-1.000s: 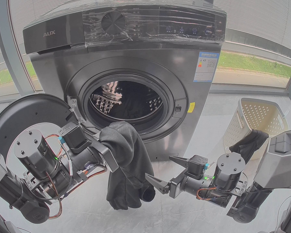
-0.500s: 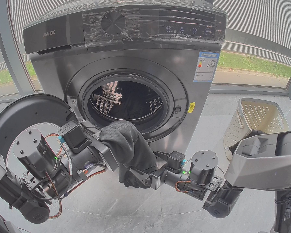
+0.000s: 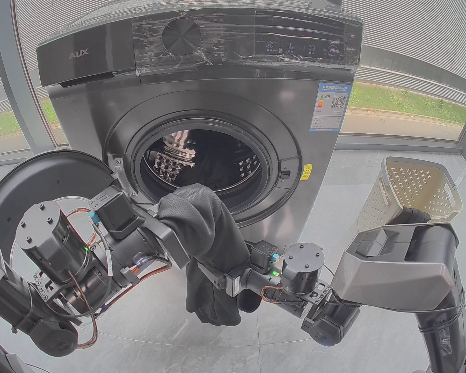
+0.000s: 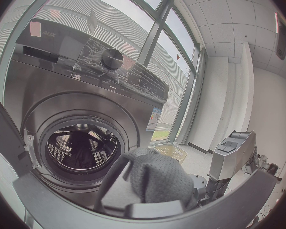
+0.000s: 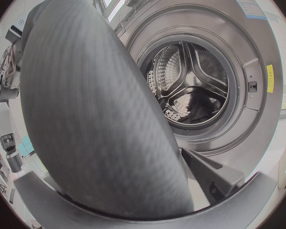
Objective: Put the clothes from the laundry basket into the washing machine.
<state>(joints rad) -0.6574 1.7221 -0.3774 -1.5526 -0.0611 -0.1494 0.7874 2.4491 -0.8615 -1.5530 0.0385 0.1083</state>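
Grey floor tiles (image 3: pixel 155 338) and tall window panes (image 3: pixel 414 37) surround the work area. Locate the dark grey mesh-knit garment (image 3: pixel 207 229) in front of the machine, just below the lip of the drum opening (image 3: pixel 204 164). It is draped over the left pincer (image 3: pixel 178 242), which is closed on the cloth, and its lower part hangs down toward the floor without reaching the drum. The right pincer (image 3: pixel 220 281) is pressed into the hanging cloth from the opposite side. It is still almost fully open, though the cloth covers part of it.

Behind the garment stands the silver-grey front-loading washing machine (image 3: pixel 202 94). Its round dark door (image 3: pixel 36 182) is swung fully open on the robot's left. Dark fabric (image 5: pixel 197 110) lies low inside the steel drum.

On the robot's right, well apart from the machine, the cream perforated plastic laundry basket (image 3: pixel 414 182) stands tilted on the floor. Another dark piece of clothing (image 3: pixel 411 216) hangs over its near rim.
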